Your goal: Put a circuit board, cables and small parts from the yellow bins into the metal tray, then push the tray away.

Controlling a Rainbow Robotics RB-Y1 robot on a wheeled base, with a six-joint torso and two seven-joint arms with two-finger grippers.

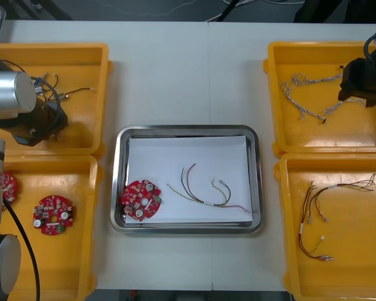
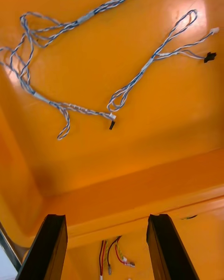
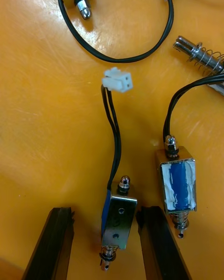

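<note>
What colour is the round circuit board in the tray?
The circuit board is red, seen best in the front view.

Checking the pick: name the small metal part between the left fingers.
The small metal part with the black cable and white plug, inside the open left gripper; the blue-faced part lies outside its fingers.

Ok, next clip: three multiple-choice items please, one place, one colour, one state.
1. Where in the tray is the board? A near-left corner; B far-right corner; C centre.
2. The cables in the far right bin, under the right jaws, are: A black; B blue-white; C green.
3. The left jaws, in the far left bin, are: A shut on a cable; B shut empty; C open astride a small part.
1A, it lies by the tray's near-left corner; 2B, twisted blue-white strands; 3C, the part sits between parted jaws.
</note>
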